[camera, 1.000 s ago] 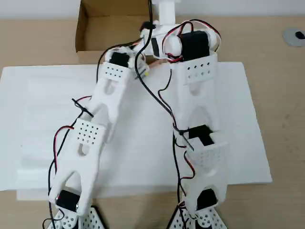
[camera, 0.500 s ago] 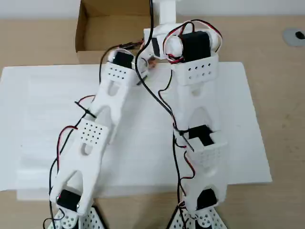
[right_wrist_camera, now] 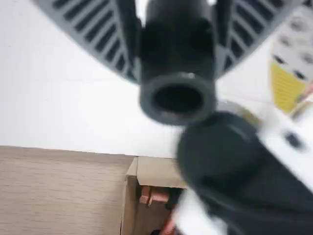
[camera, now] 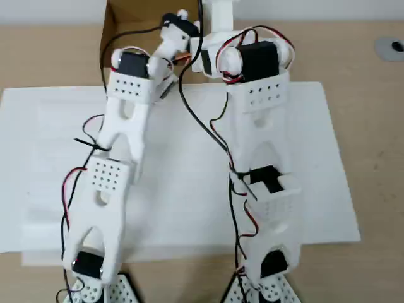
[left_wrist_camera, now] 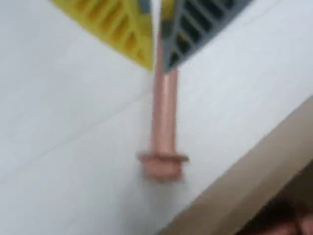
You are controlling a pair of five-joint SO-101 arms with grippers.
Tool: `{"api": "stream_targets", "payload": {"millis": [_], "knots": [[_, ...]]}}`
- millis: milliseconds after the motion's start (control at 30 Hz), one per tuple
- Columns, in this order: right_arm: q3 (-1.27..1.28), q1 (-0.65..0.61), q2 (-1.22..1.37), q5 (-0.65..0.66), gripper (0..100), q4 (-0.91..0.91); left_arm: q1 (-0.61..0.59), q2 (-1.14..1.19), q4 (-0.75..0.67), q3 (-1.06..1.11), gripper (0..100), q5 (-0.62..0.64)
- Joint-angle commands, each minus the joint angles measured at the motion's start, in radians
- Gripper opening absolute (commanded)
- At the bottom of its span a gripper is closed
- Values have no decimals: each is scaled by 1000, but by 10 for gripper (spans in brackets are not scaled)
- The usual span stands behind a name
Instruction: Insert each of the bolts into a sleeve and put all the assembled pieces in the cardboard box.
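Observation:
My left gripper (left_wrist_camera: 157,63), with one yellow and one grey finger, is shut on the shank of a copper bolt (left_wrist_camera: 164,122). The bolt hangs head down over the white sheet (left_wrist_camera: 73,147), close to the cardboard box (left_wrist_camera: 254,191). My right gripper (right_wrist_camera: 178,49) is shut on a black sleeve (right_wrist_camera: 178,93) whose open bore faces the camera. From above, the left arm (camera: 129,88) leans toward the box (camera: 126,38), and the right arm (camera: 255,82) stands beside it at the sheet's far edge. The left arm's black motor (right_wrist_camera: 220,147) sits just in front of the sleeve.
Inside the cardboard box (right_wrist_camera: 129,196) lie copper bolt pieces (right_wrist_camera: 151,196). The white sheet (camera: 189,177) covers most of the wooden table (camera: 366,95). A small round fitting (camera: 388,47) sits at the far right. Black and red cables run along both arms.
The left arm has swung left and toward the box, its wrist turning up over the box's near wall. The right arm has stayed in place.

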Motion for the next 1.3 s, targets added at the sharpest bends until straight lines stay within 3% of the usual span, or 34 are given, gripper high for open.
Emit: {"api": "stream_targets", "payload": {"millis": [0,267,367,733,1067,1167,1267], "knots": [[-44,10,-12,9,10,-12,-31,-125,8,170,10,0],[-50,10,41,8,10,-15,-15,-302,8,859,12,-101],[-50,10,65,5,10,-17,-29,-364,5,990,12,-109],[-50,-27,76,6,10,-52,-100,-694,5,1053,23,-114],[-51,-27,76,8,10,-60,-166,-670,0,1034,210,-69],[-51,-27,76,8,10,-60,-209,-641,-118,928,225,-5],[-51,-27,76,8,10,-60,-216,-587,-227,881,226,-25]]}}
